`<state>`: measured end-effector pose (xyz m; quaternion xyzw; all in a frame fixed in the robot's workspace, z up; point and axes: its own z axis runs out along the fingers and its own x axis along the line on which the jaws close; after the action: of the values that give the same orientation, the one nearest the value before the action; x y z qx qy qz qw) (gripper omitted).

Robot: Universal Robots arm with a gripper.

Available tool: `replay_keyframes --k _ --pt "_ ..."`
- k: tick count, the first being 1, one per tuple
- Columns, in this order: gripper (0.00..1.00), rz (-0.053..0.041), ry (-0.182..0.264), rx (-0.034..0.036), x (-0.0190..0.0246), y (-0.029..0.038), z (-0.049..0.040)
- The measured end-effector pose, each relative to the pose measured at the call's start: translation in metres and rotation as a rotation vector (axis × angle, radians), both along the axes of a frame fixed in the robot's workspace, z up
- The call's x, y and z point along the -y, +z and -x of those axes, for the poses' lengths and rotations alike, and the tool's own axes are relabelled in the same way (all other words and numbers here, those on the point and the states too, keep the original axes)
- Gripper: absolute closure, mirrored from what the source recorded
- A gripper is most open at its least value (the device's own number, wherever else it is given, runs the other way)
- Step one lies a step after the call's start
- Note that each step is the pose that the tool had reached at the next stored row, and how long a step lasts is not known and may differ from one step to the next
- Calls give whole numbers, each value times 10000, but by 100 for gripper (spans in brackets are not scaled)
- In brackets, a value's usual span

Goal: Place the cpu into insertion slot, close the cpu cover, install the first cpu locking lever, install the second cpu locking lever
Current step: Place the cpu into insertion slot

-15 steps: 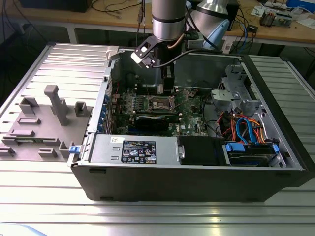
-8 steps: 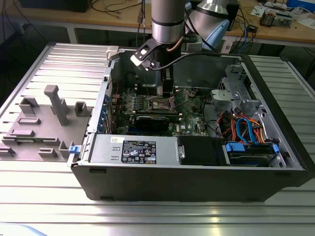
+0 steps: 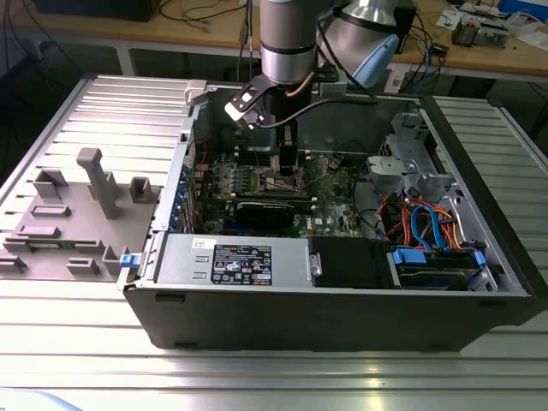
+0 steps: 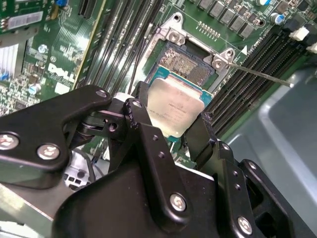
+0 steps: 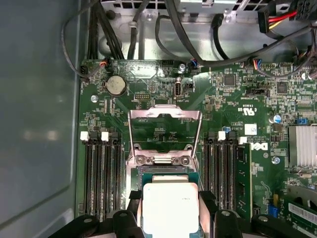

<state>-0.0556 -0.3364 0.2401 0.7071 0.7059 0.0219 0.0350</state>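
My gripper [image 4: 172, 121] is shut on the cpu [image 4: 173, 105], a small square chip with a dull silver top, its black fingers [image 4: 141, 111] pressing two opposite edges. The cpu [image 5: 170, 206] hangs just above the insertion slot [image 4: 184, 63], whose gold contact field shows past the chip's far edge. The cpu cover [image 5: 165, 112], a thin silver frame, stands swung open beyond the slot. A thin metal locking lever [image 4: 260, 73] sticks out unlatched beside the slot. In the exterior view the gripper [image 3: 287, 163] reaches down into the open computer case over the green board [image 3: 330, 184].
Long black memory slots [image 5: 101, 173] flank the socket on both sides. A black card [image 3: 270, 210] lies across the board, with a power supply [image 3: 231, 261] and a drive bay with blue and orange cables [image 3: 428, 231] nearby. A grey fixture [image 3: 86, 205] sits at the exterior view's left.
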Motion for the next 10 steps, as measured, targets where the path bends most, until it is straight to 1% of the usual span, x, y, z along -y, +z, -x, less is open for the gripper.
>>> replay_keyframes --k 3,5,10 --pt "46 1 -31 -1 0 -53 3" --pt "46 0 -31 0 0 -116 8" --pt "46 1 -33 0 -2 -225 18"
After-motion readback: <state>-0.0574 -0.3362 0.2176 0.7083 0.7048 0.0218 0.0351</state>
